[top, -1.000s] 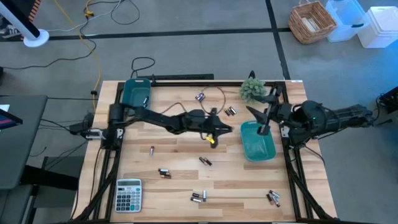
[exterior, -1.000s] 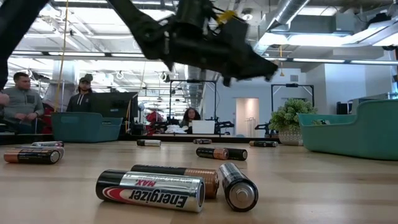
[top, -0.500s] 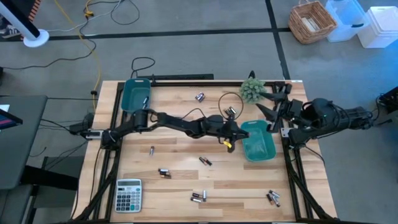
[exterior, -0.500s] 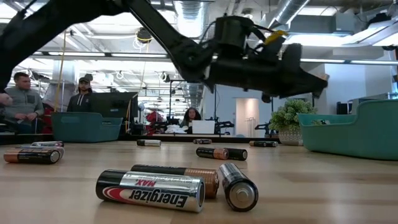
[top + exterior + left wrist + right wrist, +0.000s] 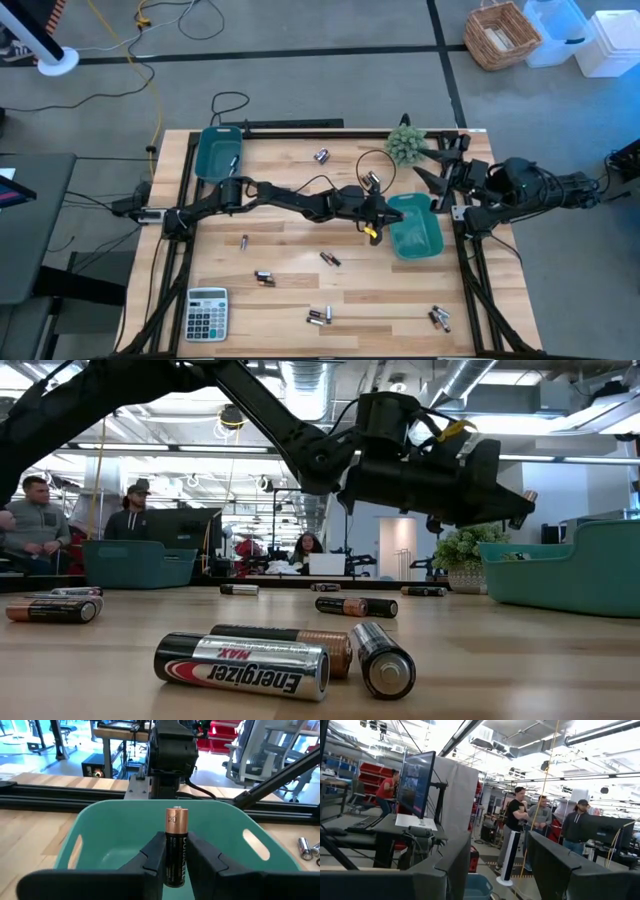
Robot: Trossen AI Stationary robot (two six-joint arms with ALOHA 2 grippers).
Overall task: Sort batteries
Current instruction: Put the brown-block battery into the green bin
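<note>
Since a second ago, the left arm has been reaching from mid-table toward the right, and the left gripper [image 5: 380, 213] is now hovering at the left edge of the right teal bin [image 5: 415, 226]. Going left to right in the high view: a second teal bin [image 5: 217, 151] is sitting at the table's far left corner, and a grey calculator [image 5: 207, 313] is lying at the near left corner. Loose batteries are lying scattered on the wooden table [image 5: 290, 240]: one [image 5: 244, 241] left of centre, a pair [image 5: 264, 278] nearer the front, a pair in the middle, a cluster [image 5: 319, 316] at the front edge, and others [image 5: 321, 155] near the far edge.

In the left wrist view, the left gripper's fingers [image 5: 154, 854] are pinching a black and copper battery [image 5: 176, 850] upright, directly over the right teal bin. In the low view, the battery's tip [image 5: 529, 496] is showing at the gripper's end, above the table.

A small green plant [image 5: 405, 144] is standing at the far right. The right gripper [image 5: 438, 172] is waiting beside the right teal bin, fingers spread apart and holding nothing.
</note>
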